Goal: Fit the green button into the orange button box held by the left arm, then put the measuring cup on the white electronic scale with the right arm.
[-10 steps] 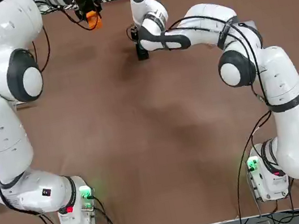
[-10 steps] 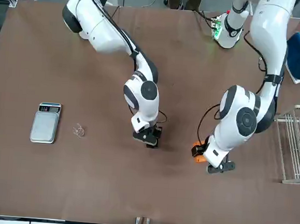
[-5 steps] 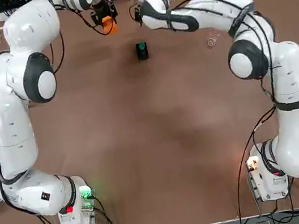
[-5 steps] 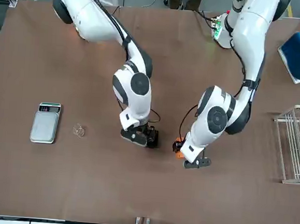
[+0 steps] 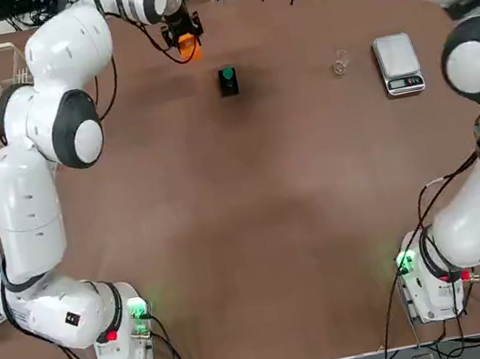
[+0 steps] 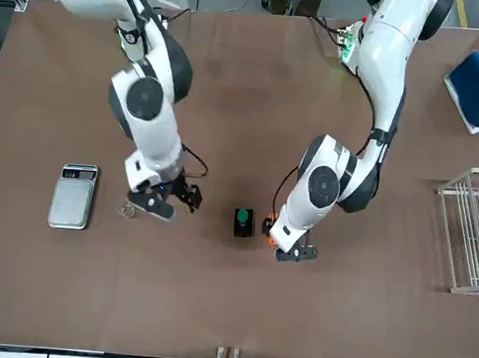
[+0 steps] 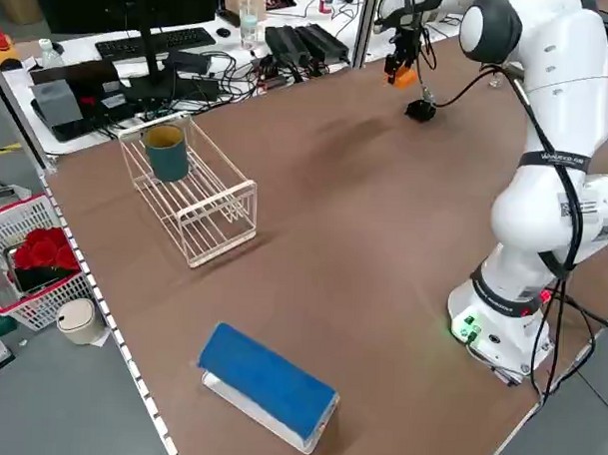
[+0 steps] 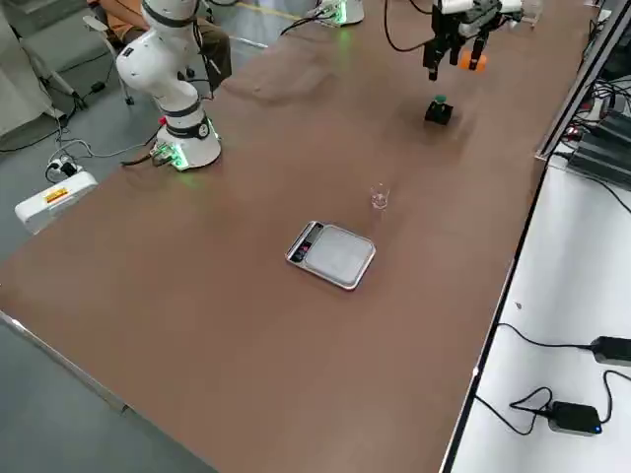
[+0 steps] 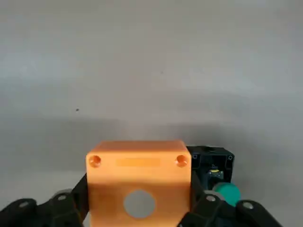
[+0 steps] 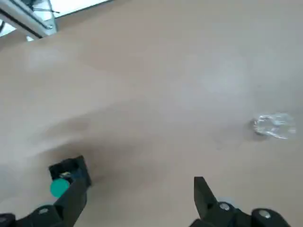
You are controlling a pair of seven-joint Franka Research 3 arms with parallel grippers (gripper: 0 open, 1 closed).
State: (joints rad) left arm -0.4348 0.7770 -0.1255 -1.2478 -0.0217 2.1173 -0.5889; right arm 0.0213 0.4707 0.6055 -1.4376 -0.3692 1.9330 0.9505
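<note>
Green button (image 5: pixel 228 77) on brown table (image 5: pixel 249 233)

The green button (image 6: pixel 243 221) sits between both hands.

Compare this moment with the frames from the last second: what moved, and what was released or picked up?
The right end effector let go of the green button, which now stands alone on the table, and swung off toward the measuring cup. The left end effector brought the orange button box next to the button, still gripped. Cup and scale stayed put.
</note>
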